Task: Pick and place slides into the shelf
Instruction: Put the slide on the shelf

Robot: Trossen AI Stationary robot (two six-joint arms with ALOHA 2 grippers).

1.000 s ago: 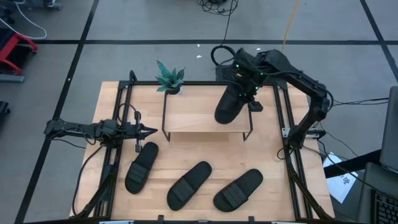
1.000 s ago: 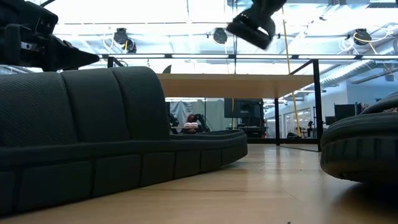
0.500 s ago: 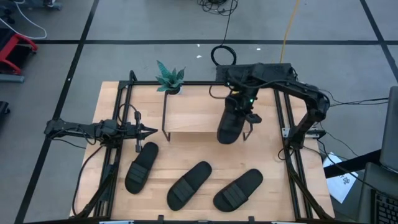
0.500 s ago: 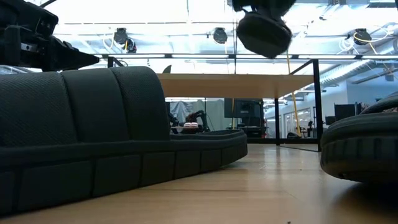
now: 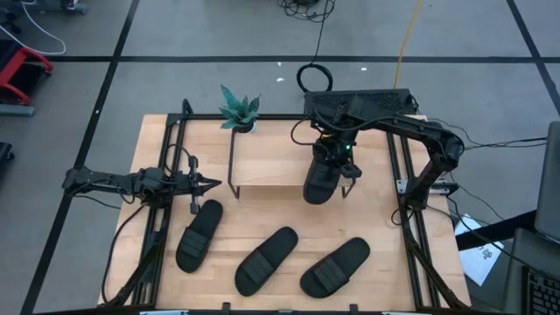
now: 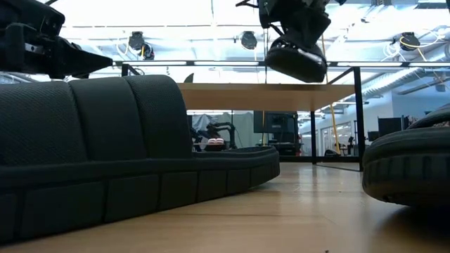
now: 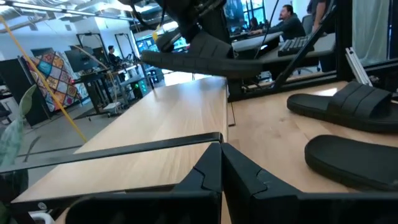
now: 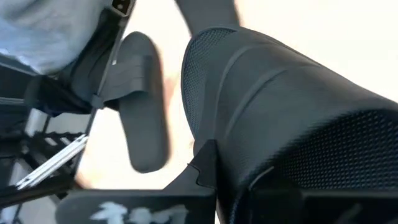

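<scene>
There were four slides: one (image 5: 320, 179) held over the shelf (image 5: 280, 162) and three (image 5: 199, 234) (image 5: 267, 260) (image 5: 335, 267) along the counter's front edge. One shelf, one small plant (image 5: 238, 108) and two arms completed the count.

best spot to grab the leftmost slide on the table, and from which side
Grip the leftmost slide across its wide ribbed strap, coming straight down from above. It lies flat, sole down, strap raised, slanted on the table, so turn the left tool to close across its narrow width.
</scene>
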